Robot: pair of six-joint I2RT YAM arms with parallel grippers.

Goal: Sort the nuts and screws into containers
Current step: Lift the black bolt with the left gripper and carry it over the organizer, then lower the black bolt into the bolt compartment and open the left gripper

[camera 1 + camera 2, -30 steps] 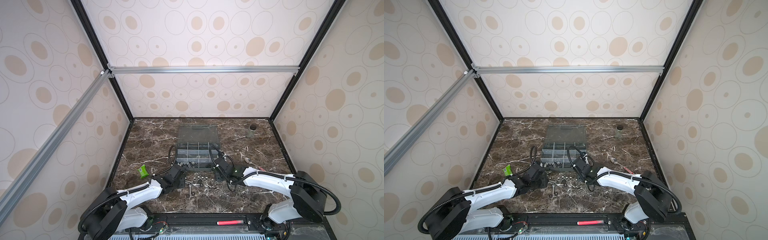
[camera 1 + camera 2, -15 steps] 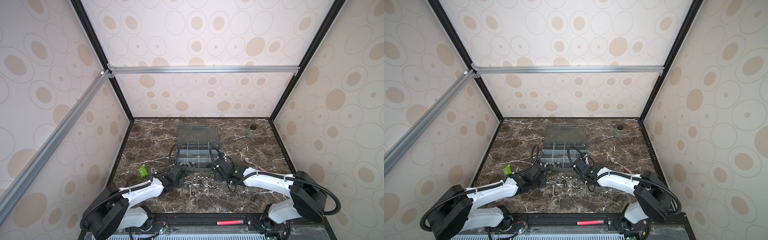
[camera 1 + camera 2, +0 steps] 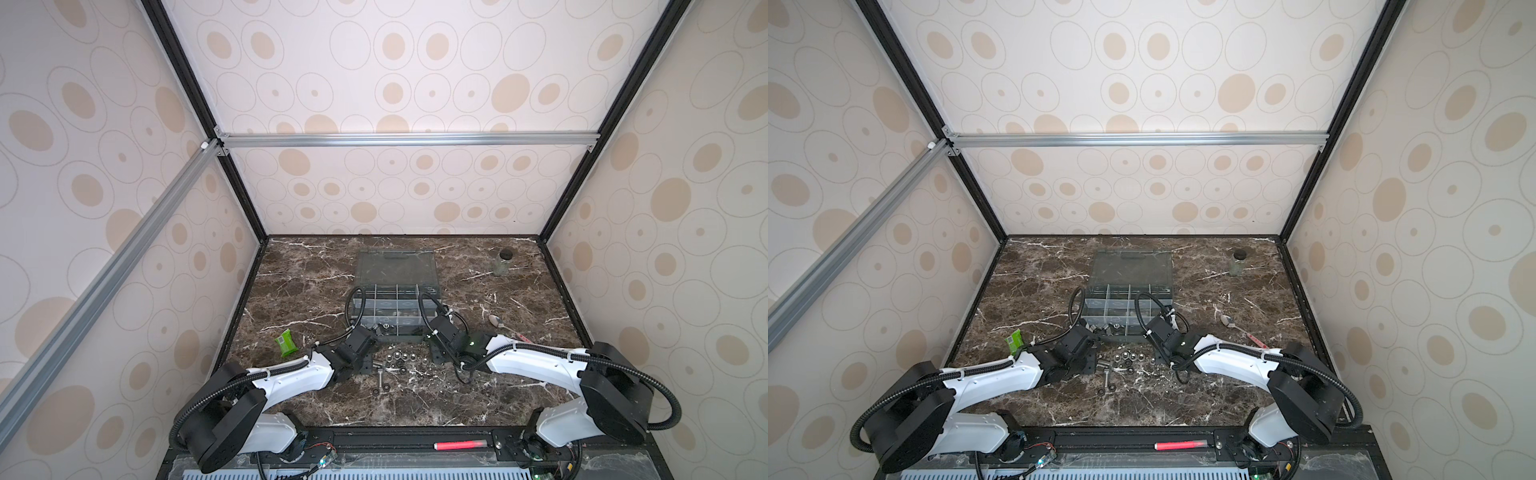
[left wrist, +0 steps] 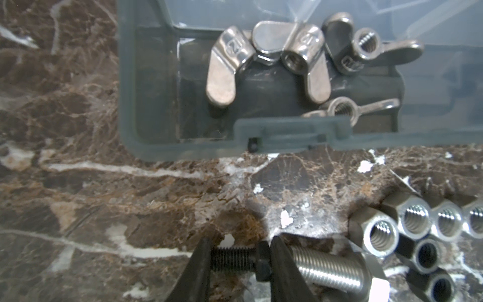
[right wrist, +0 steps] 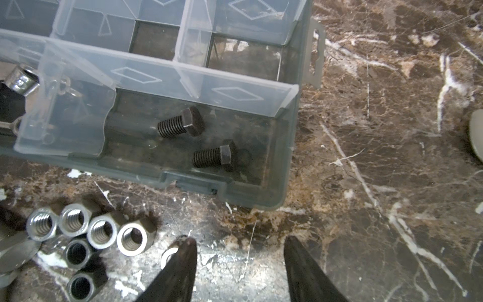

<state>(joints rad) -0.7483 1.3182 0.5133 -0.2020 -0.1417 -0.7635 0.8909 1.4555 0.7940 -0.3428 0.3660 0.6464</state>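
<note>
Left gripper (image 4: 239, 244) clamped end-to-end on short black screw (image 4: 232, 258) at marble tabletop (image 4: 104, 209), big silver bolt (image 4: 329, 266) touching on right. Right gripper (image 5: 238, 243) half-spread, empty, hex nut beside it. Hex nuts (image 5: 102, 235) clustered between grippers. Organizer box (image 5: 261, 201) just beyond: wing nuts (image 4: 295, 60) in near-left compartment, 2 black screws (image 5: 180, 125) in near-right.
</note>
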